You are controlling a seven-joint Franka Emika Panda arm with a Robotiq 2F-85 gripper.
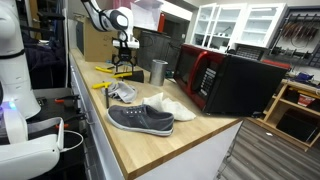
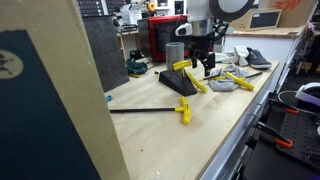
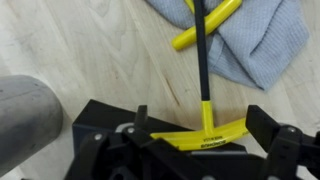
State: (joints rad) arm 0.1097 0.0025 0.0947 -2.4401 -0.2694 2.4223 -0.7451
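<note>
My gripper [image 3: 200, 126] is open, its black fingers [image 3: 262, 124] standing on either side of the yellow head of a T-shaped tool [image 3: 205, 134]. The head rests on a black wedge stand [image 3: 100, 135]. The tool's black shaft [image 3: 199, 60] runs away from me towards a grey cloth [image 3: 262, 45], where another yellow bar [image 3: 210, 24] lies. In both exterior views the gripper [image 1: 124, 63] [image 2: 205, 66] hangs low over the stand [image 2: 178, 82] on the wooden counter [image 1: 190, 140]. Nothing is gripped.
A metal cup [image 1: 158, 71] [image 3: 25, 115] stands close beside the stand. A grey shoe [image 1: 140, 118], a white item [image 1: 178, 105] and a red-and-black microwave [image 1: 225, 80] sit along the counter. Another yellow tool with a black rod [image 2: 183, 110] lies nearer a cardboard panel [image 2: 50, 100].
</note>
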